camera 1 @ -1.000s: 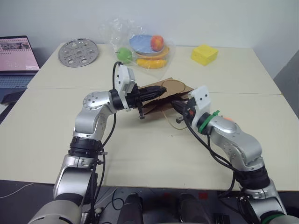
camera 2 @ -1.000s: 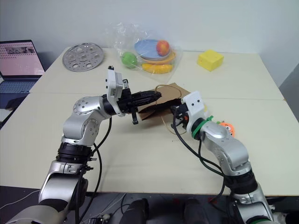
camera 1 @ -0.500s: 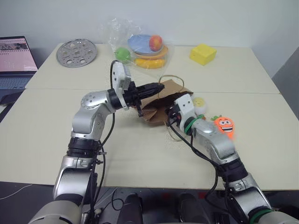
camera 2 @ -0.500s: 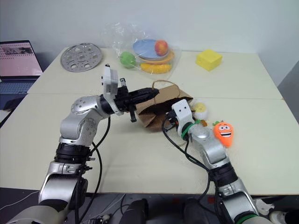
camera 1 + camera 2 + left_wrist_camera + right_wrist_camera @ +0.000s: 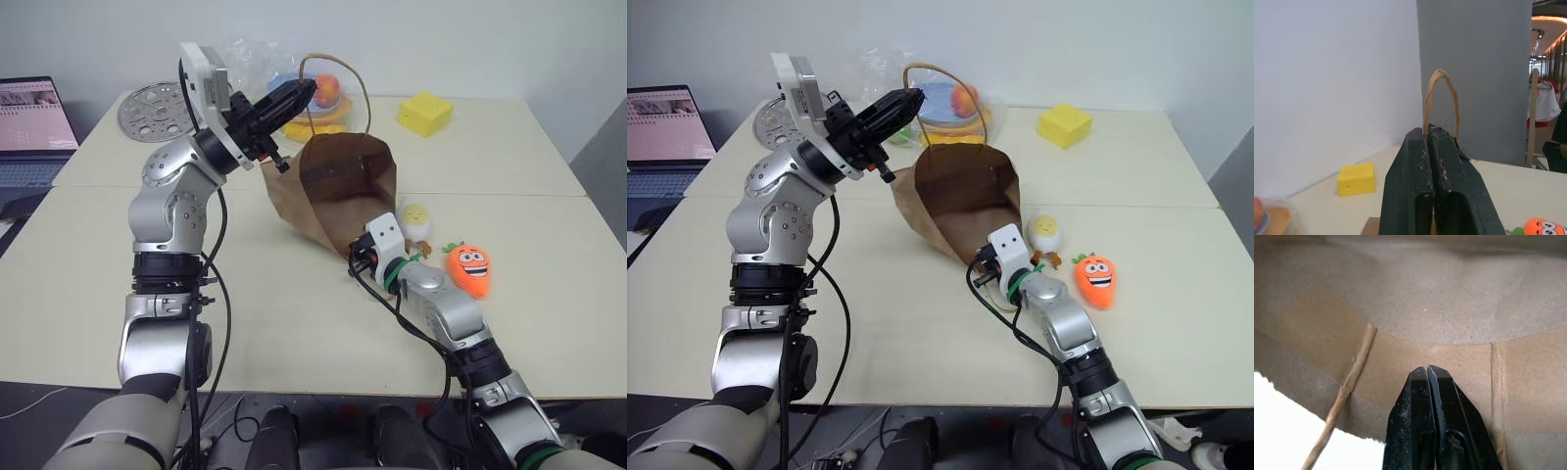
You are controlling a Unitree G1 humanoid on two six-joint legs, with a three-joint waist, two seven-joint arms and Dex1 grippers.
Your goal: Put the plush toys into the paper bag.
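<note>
- On the pale table (image 5: 118, 274), the largest item was the paper bag (image 5: 338, 186), brown kraft, mouth open toward the camera, its upper side lifted and its lower edge down near the tabletop.
- L gripper (image 5: 294, 96) was raised above the bag, fingers clamped together on the bag's string handle (image 5: 338, 64); the loop stood up past the fingertips, also seen in the left wrist view (image 5: 1440, 98).
- R gripper (image 5: 982, 262) sat low at the bag's near lower edge, fingers pressed together; in the right wrist view the fingertips (image 5: 1427, 377) lay against brown paper at the rim. Cannot tell whether paper was pinched between them.
- Second handle string (image 5: 1332, 421) trailed along the paper beside the R gripper.
- Clear plastic bag (image 5: 872, 73) of fruit with a blue plate lay at the back, behind the L gripper.
- Round perforated metal disc (image 5: 147, 108) lay at back left; laptop (image 5: 34, 122) on far left edge.
- Yellow block (image 5: 425, 113) sat at back right, well apart from the bag.
- Plush toys, both outside the bag, on the table to its right: egg (image 5: 416, 217), white w/ yellow, just beside the bag's side and R wrist; carrot (image 5: 468, 266), orange w/ grinning face, green top, near the egg on its outer side.
</note>
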